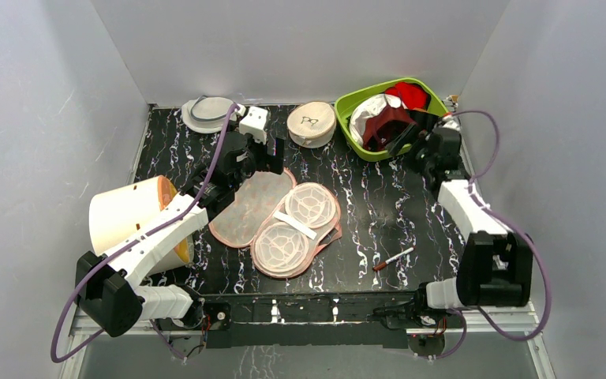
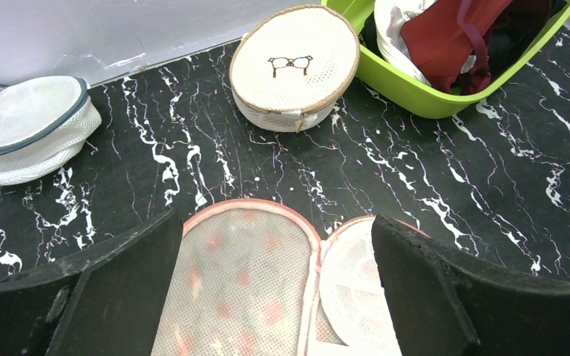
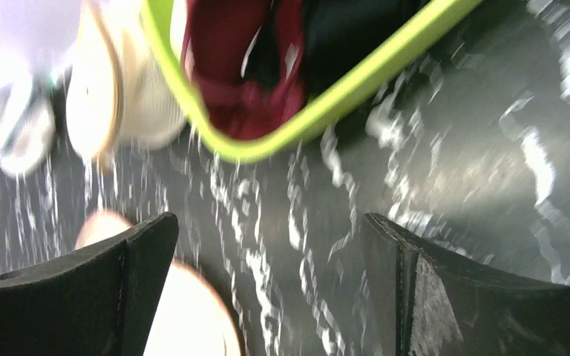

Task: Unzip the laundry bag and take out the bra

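The laundry bag (image 1: pixel 276 217) lies unzipped and spread open on the black marble table, mesh lining up, with two white dome frames in its right half. The dark maroon bra (image 1: pixel 387 126) lies in the green basket (image 1: pixel 346 118) at the back right. My left gripper (image 1: pixel 262 160) is open and empty above the bag's far end; the left wrist view has the bag (image 2: pixel 245 289) between my open fingers (image 2: pixel 119 274). My right gripper (image 1: pixel 407 142) is open and empty, just in front of the basket. The blurred right wrist view shows the bra (image 3: pixel 237 67) above the basket rim (image 3: pixel 326 111).
A round cream case (image 1: pixel 311 124) with a black mark and a white-grey mesh pouch (image 1: pixel 207 113) stand at the back. A cream cylinder (image 1: pixel 130 213) lies at the left. A pen (image 1: pixel 393 258) lies at the front right. White (image 1: pixel 371 110) and bright red (image 1: pixel 409 93) cloths share the basket.
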`<action>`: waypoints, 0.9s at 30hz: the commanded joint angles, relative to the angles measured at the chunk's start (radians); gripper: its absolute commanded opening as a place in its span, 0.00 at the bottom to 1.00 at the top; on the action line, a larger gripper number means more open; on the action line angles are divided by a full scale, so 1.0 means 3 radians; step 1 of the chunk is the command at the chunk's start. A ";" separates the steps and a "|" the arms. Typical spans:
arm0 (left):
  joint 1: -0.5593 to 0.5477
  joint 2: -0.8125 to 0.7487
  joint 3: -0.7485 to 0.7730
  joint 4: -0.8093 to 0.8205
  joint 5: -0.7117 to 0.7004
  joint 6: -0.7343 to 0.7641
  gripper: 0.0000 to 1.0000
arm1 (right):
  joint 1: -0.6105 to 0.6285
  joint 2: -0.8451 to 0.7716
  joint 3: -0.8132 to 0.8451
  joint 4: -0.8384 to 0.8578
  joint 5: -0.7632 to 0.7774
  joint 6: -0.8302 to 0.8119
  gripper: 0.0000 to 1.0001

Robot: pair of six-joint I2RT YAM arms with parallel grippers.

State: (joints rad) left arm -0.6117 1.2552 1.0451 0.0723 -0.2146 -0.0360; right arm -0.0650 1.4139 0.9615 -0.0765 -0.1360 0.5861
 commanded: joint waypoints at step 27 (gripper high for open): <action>-0.0117 0.0963 0.0241 -0.0635 -0.0027 -0.0462 0.98 | 0.1254 -0.2227 -0.1666 -0.0057 -0.0249 -0.0772 0.98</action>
State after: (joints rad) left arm -0.6571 1.5669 1.0569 -0.0280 -0.1867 -0.1295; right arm 0.3122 0.7670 0.4656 -0.1555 -0.2279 0.3775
